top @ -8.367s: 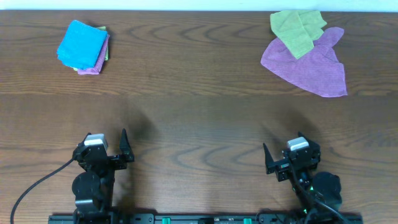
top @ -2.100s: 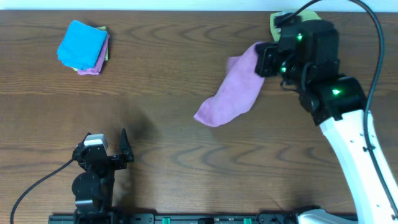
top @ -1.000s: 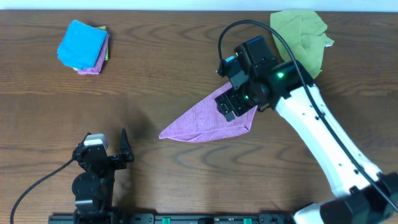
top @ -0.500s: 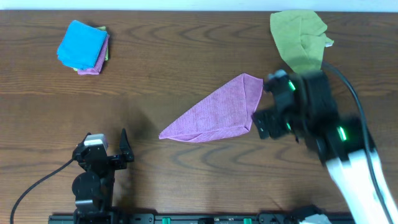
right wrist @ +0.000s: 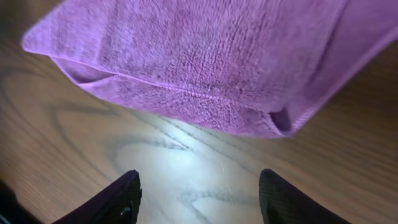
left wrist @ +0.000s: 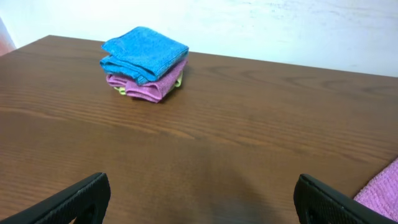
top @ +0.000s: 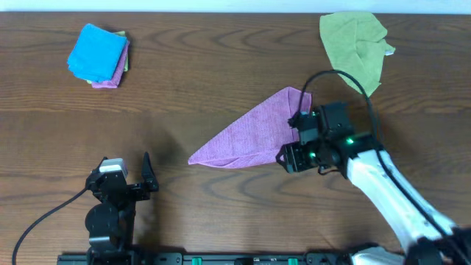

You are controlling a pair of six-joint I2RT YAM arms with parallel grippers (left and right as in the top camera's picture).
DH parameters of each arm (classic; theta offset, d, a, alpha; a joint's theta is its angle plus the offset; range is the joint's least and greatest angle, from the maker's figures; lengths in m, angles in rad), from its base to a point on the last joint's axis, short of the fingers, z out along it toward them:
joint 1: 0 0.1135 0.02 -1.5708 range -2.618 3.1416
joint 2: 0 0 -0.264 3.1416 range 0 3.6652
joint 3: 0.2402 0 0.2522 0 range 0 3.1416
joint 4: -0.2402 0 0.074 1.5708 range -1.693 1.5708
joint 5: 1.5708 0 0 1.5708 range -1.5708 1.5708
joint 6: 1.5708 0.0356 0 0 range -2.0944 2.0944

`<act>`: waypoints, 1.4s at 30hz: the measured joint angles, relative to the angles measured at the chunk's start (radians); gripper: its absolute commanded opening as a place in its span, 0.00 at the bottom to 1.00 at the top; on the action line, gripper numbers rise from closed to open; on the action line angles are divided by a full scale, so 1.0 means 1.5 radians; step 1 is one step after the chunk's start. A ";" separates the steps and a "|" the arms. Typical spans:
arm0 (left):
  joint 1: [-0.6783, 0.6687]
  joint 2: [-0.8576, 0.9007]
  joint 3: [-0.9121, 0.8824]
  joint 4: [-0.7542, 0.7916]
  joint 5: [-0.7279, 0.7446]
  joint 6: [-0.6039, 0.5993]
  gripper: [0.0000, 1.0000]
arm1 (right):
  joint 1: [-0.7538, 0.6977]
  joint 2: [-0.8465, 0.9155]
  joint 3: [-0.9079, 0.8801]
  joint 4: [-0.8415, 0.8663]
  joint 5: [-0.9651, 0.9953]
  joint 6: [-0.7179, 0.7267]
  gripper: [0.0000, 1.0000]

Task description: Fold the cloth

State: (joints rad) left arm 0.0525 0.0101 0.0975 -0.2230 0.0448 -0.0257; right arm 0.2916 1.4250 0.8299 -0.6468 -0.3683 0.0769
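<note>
The cloth (top: 250, 136) lies on the table (top: 221, 88), a bit right of the middle and well clear of every edge. It sits in a rough triangle, with one long point toward the left edge and one tip toward the far edge. In the right wrist view the cloth (right wrist: 205, 62) has its near hem doubled over, two layers showing (the small fold at its right end gapes a little).

Your right gripper (top: 292, 140) is low at the cloth's right-hand side, and the overhead view cannot show whether it touches. Its fingers (right wrist: 124, 193) are spread, with bare wood between them and the cloth hem just past the tips, nothing pinched.

Your left gripper (left wrist: 202, 180) sits by the near edge, left side, well apart from the cloth. Its fingers (left wrist: 87, 196) are wide apart and empty. A lilac corner (left wrist: 382, 193) peeks in at the lower right of the left wrist view.

A lime-green cloth (top: 353, 40) lies crumpled at the far right corner. A small stack of folded cloths (top: 98, 55), blue on top, sits near the far left corner.
</note>
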 measured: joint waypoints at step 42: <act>0.000 0.000 0.000 0.000 0.000 0.000 0.95 | -0.004 0.158 0.018 0.148 0.066 0.001 0.02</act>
State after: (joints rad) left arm 0.0525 0.0101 0.0975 -0.2230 0.0448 -0.0257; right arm 0.2863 1.6627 0.8574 -0.4255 -0.2691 0.0780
